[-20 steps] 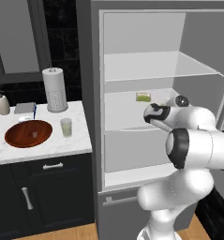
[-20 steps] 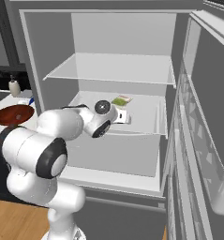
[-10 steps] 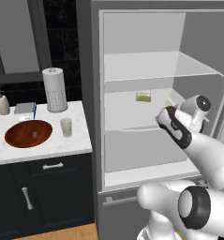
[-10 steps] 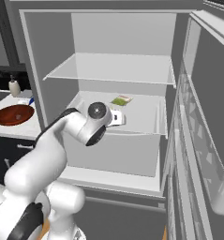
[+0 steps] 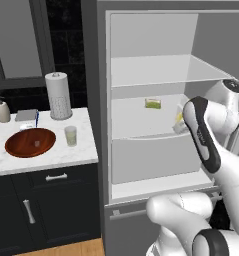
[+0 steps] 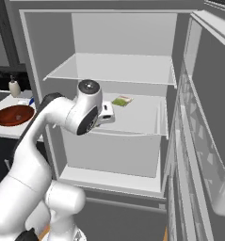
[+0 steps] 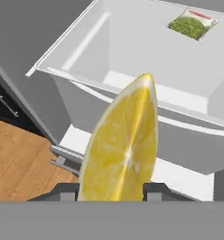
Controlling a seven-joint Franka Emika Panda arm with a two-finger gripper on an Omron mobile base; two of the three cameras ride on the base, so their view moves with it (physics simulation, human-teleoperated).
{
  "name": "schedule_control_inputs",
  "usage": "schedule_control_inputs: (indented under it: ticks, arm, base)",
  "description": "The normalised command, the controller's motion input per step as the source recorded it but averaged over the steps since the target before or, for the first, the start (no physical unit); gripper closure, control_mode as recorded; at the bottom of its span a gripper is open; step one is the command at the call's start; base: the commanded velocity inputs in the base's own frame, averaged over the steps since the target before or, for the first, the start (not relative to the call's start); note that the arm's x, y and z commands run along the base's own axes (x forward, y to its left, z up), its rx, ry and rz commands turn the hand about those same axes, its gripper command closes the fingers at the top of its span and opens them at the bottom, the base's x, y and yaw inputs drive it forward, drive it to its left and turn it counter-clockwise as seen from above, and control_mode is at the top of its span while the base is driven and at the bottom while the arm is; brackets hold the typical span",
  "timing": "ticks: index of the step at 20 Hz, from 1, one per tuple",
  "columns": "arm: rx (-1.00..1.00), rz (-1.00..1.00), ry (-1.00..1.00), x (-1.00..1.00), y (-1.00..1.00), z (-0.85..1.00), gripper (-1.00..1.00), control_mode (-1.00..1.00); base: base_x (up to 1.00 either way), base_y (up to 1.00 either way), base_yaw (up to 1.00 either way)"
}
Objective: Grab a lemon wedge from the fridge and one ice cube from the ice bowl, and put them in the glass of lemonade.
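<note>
The fridge (image 5: 103,150) (image 6: 48,37) stands open. In the hand view the yellow lemon wedge (image 7: 125,150) stands upright between my dark fingertips (image 7: 155,190), and the gripper (image 7: 111,193) is shut on it. My gripper (image 5: 180,123) (image 6: 107,113) hangs at the front edge of the middle shelf, with a bit of the lemon wedge (image 5: 179,118) showing. On the counter to the left, the glass of lemonade (image 5: 70,135) stands beside the reddish-brown ice bowl (image 5: 21,148) (image 6: 5,120). A small pale ice cube (image 5: 37,143) lies inside the bowl.
A green packet (image 5: 152,103) (image 6: 121,100) (image 7: 192,23) lies at the back of the middle shelf. A paper-towel roll (image 5: 58,95) and a soap dispenser (image 5: 2,109) stand behind the bowl. The fridge door (image 6: 203,122) hangs open on the right. Dark cabinets (image 5: 46,210) sit under the counter.
The arm has swung round and its elbow has shifted. The hand has drawn back from the shelf's middle toward its front edge, with the lemon wedge still in it.
</note>
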Motion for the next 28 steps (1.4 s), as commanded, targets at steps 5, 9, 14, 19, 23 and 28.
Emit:
schedule_control_inputs:
  ticks: [5, 9, 14, 19, 23, 28]
  arm:
    - [-0.01, 0.1, 0.08, -1.0, 0.25, 0.17, 1.0, -1.0]
    - [0.0, 0.06, 0.0, -0.89, 0.27, 0.07, 1.0, -1.0]
    - [0.0, 0.0, -0.01, -0.41, 0.1, 0.07, 1.0, -1.0]
    - [-0.01, 0.0, 0.0, -0.33, 0.03, 0.0, 1.0, -1.0]
    - [-0.01, 0.0, 0.0, -0.04, -0.01, 0.0, 1.0, -1.0]
    - [0.0, 0.0, 0.0, -0.02, 0.0, 0.0, 1.0, -1.0]
  base:
    - [0.0, 0.0, 0.0]
    - [0.0, 0.0, 0.0]
    - [0.0, 0.0, 0.0]
    - [0.0, 0.0, 0.0]
    - [0.0, 0.0, 0.0]
    - [0.0, 0.0, 0.0]
